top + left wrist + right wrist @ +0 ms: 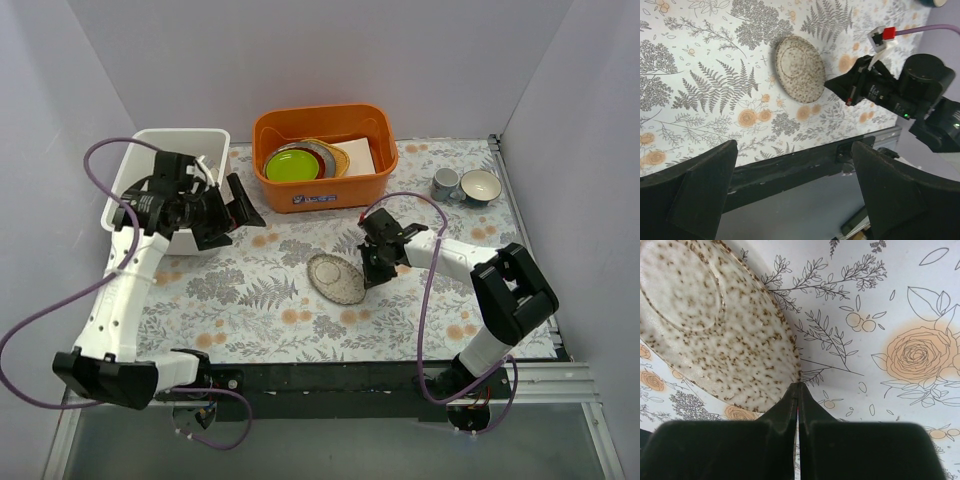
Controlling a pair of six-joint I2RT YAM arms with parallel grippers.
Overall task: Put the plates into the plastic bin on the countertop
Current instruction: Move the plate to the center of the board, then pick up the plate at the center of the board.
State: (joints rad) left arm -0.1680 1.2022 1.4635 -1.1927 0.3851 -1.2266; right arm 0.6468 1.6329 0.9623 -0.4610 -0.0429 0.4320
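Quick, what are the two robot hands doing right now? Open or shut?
Left gripper: open, holding nothing.
Right gripper: closed, tips at the speckled plate's edge, no grip visible.

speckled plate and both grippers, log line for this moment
left gripper: open, empty, beside plastic bin | right gripper: shut, tips at speckled plate rim | plate: on countertop, not in bin
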